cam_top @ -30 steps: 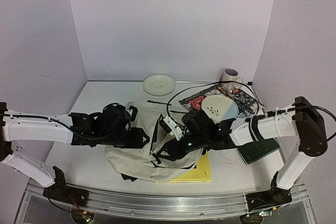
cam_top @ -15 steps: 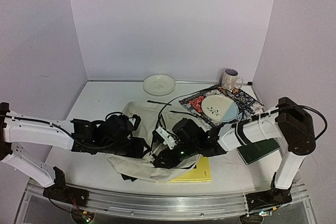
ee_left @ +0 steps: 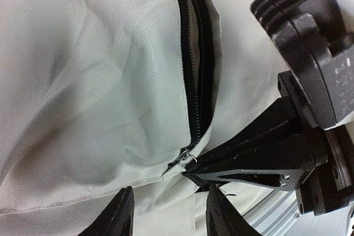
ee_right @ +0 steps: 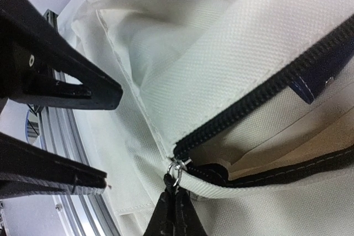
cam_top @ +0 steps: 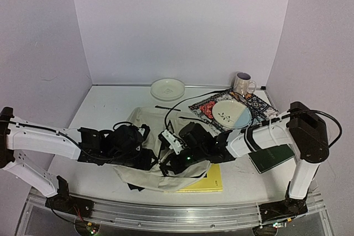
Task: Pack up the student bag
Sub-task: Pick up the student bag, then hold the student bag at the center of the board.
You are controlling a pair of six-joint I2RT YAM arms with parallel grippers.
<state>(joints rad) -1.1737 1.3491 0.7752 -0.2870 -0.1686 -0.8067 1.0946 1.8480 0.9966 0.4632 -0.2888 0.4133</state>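
The student bag (cam_top: 148, 124) lies flat at the table's near middle, a cream fabric backpack with a black zipper (ee_left: 191, 81) that is partly undone. At the zipper's end a silver ring (ee_right: 176, 171) carries a short black pull. My right gripper (ee_right: 177, 205) is shut on that pull, and in the top view it (cam_top: 165, 165) sits low over the bag's near edge. My left gripper (ee_left: 168, 214) faces it from the left, its fingers (ee_left: 119, 216) apart over the bag's fabric just below the ring, holding nothing.
A yellow notebook (cam_top: 210, 179) pokes out from under the bag's near right corner. A dark green book (cam_top: 271, 158) lies to the right. Behind are a patterned placemat (cam_top: 206, 106) bearing a plate (cam_top: 231, 111), a mug (cam_top: 242, 84) and a white dish (cam_top: 167, 88).
My right gripper has shut on the zipper pull. Both grippers have come lower and closer together over the bag's near edge, and the left jaws have narrowed a little.
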